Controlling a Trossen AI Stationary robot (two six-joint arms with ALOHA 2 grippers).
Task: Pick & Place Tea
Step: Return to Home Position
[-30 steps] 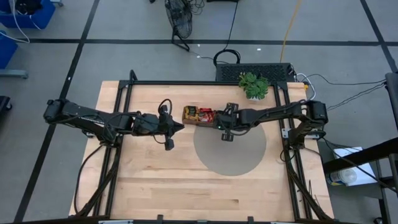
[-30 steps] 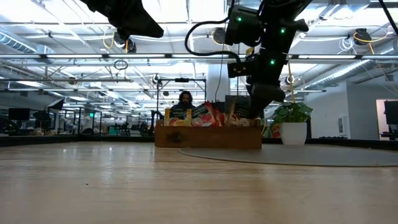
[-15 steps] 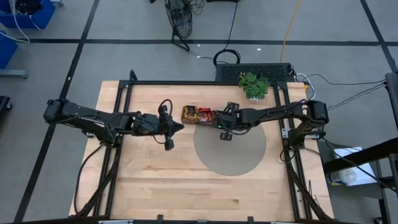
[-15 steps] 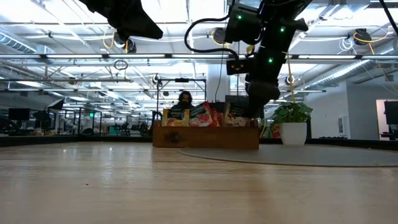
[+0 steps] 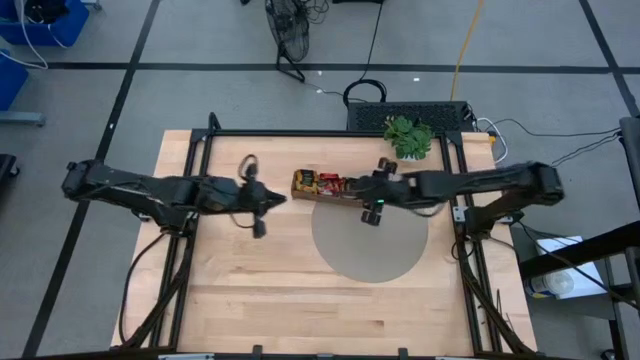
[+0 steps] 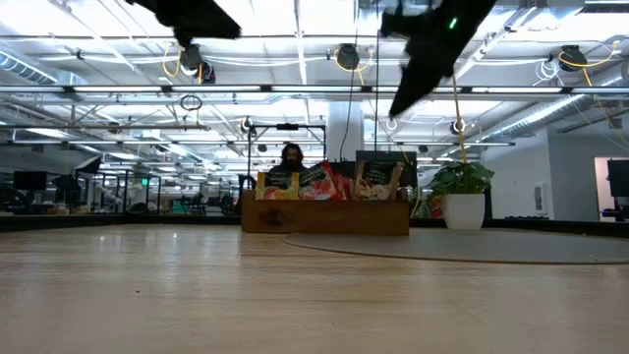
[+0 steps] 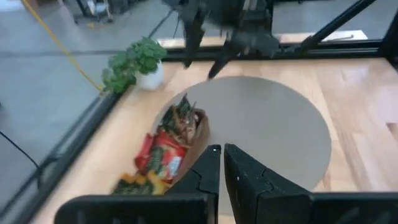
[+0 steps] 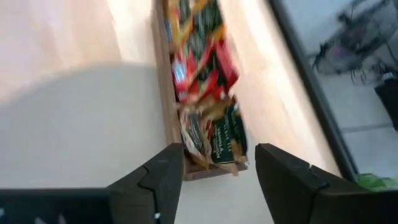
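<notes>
The tea sachets [image 8: 207,74], red, green and yellow, stand packed on edge in the long wooden tray [image 5: 322,186] at the far middle of the table. In the low view they stick up over the tray's front wall [image 6: 326,215]. My right gripper [image 8: 214,173] hangs open above the tray's right end with nothing between its fingers. It also shows in the high view [image 5: 353,189] and in the left wrist view [image 7: 204,50]. My left gripper [image 7: 222,163] is shut and empty, in the air left of the tray [image 5: 284,197].
A grey round mat [image 5: 368,236] lies just in front of the tray, partly under its right end. A small potted plant [image 5: 408,137] stands at the far edge, right of the tray. Black frame rails run along the table's left, right and far sides.
My right gripper has opened and risen from the tray's right end, drawing back a little toward the table's right edge and rolling somewhat. My left gripper, still shut, has pulled back slightly toward the left edge. The sachets remain in the tray.
</notes>
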